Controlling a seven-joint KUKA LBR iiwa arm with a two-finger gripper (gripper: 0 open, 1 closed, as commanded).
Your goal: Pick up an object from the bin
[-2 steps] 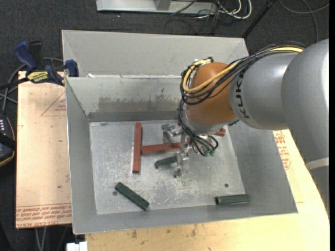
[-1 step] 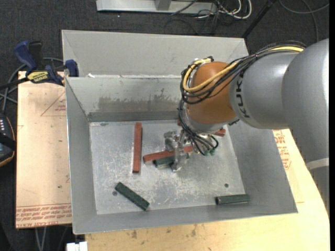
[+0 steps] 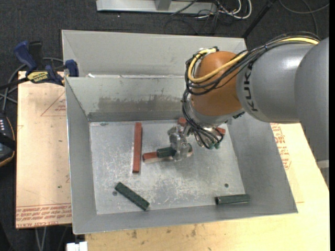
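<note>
A KUKA arm's claw [image 3: 180,144] hangs low over the middle of a grey metal bin [image 3: 78,140], reaching in from the right under its orange wrist cover [image 3: 214,82]. Just to the claw's left, at or against its tip, lies a short dark green block [image 3: 166,152]. A short reddish-brown piece [image 3: 150,157] touches or sits just beside the block's far end. The pair's long axis runs roughly left to right across the bin floor, pointing toward the claw. Whether the claw stands apart, together or clamped on the block cannot be told, since the wrist and its cables [image 3: 201,135] crowd that spot. Farther left a long reddish-brown stick [image 3: 137,148] lies flat, running front to back. Two dark green bars rest near the front wall, one slanted at the left [image 3: 132,196] and one at the right [image 3: 232,199], both well apart from the claw. The green block looks the likeliest pick. With its length aimed at the claw, a grip would probably have to close across its narrow width, and the reddish piece beside it could be dragged along.
</note>
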